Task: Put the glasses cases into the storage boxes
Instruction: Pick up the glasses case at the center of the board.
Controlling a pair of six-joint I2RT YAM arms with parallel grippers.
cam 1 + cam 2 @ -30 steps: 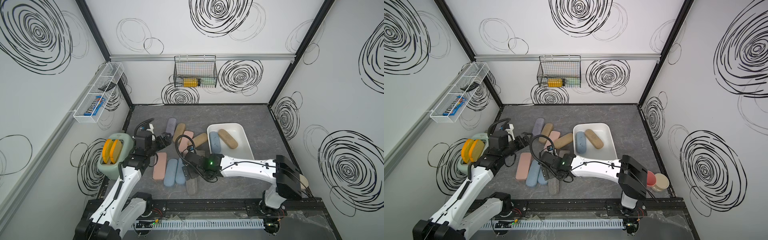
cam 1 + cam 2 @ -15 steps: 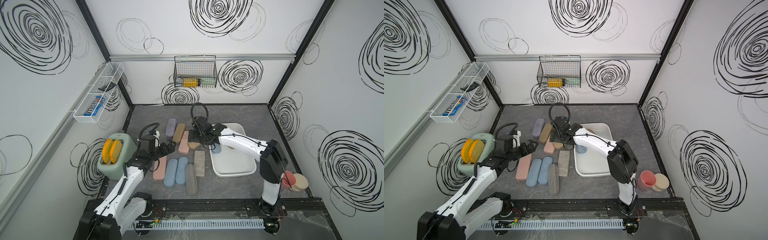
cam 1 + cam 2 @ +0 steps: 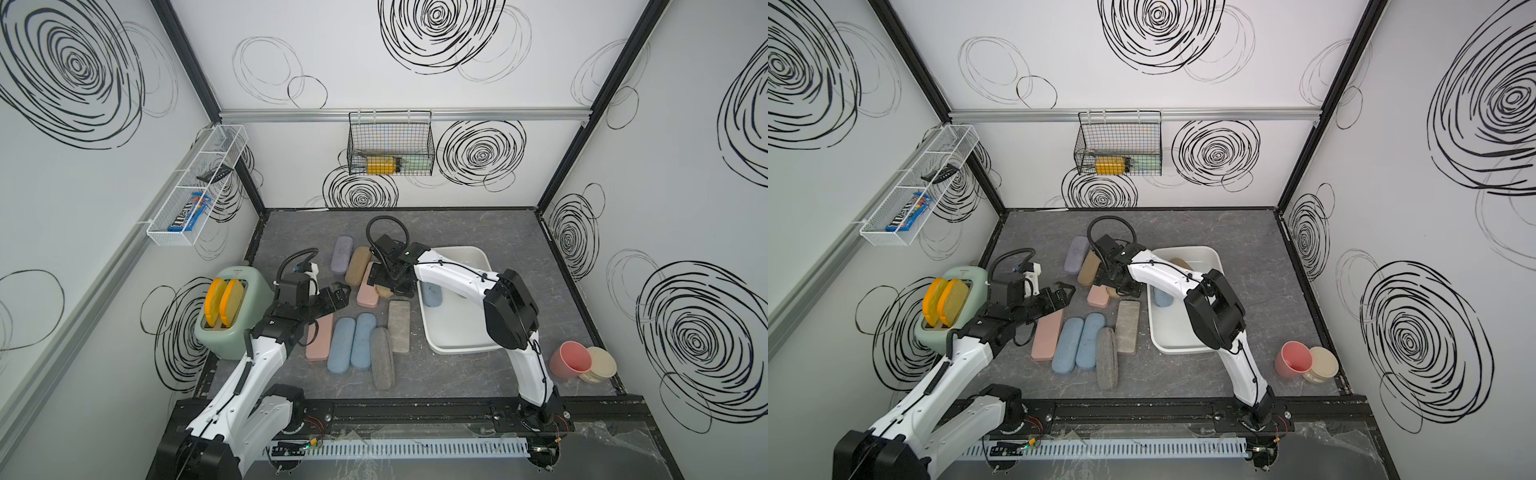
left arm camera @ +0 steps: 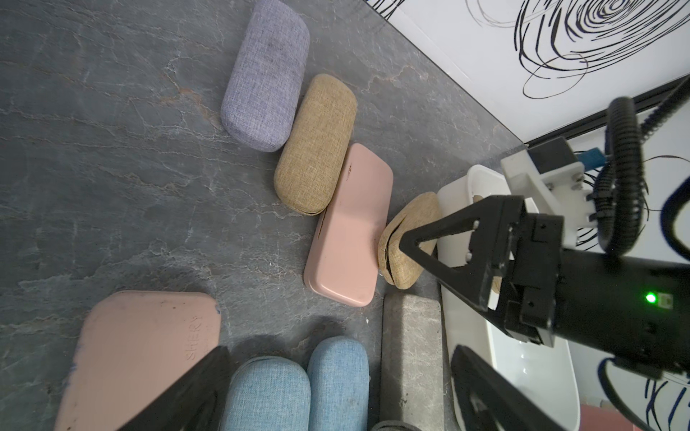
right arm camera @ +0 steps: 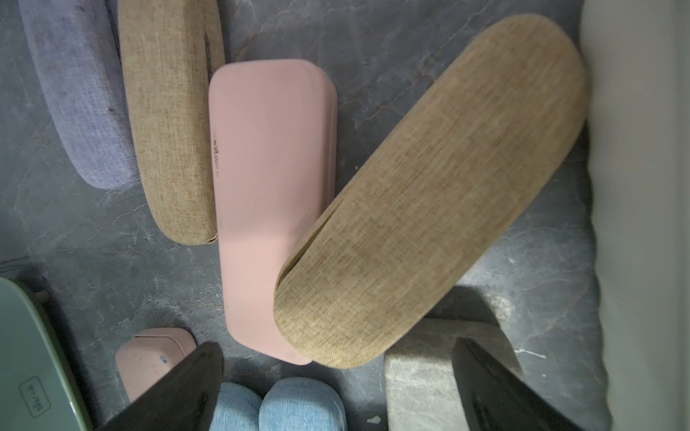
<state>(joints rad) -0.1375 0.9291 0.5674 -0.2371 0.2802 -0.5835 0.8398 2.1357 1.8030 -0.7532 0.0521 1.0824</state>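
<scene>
Left gripper [image 3: 337, 291]: jaws spread wide and holding nothing. It hangs over the near pink case [image 3: 320, 340], the case farthest from the white bin [image 3: 457, 347].
Front row: the near pink case, two blue cases [image 3: 344, 345], a dark grey case [image 3: 382, 365] and a grey slab case [image 3: 399, 326] lie packed side by side. The slab is just beside the bin's wall.
Front-row risk: there are no gaps for fingers, so closing on one case would likely shove or pinch its neighbour.
Right gripper [image 5: 336, 347]: wide open and empty, poised over the slanted tan case [image 5: 429, 194].
Slanted tan case: one end touches the bin's outer wall and the other rests against the far pink case [image 5: 269, 201].
Slanted-case risk: it lies askew, so an off-centre pinch could pivot it, drag the pink one or wedge it against the wall. Its seam gapes slightly, and a squeeze might spring it.
Arms: both grippers work close together beside the bin, so a reach for the middle cases could bring them into contact.
Bin rim: the wall is raised, and a case carried low would catch on it.
Bin inside: a blue case [image 3: 432, 296] and a tan case [image 3: 1179, 262] sit at the far end. The near half is bare and is the best room for a drop.
Far cases: the lilac case [image 3: 341, 260] and the upright tan case [image 3: 358, 266] lie well out from the bin, with clear grey floor [image 3: 478, 232] behind them.
</scene>
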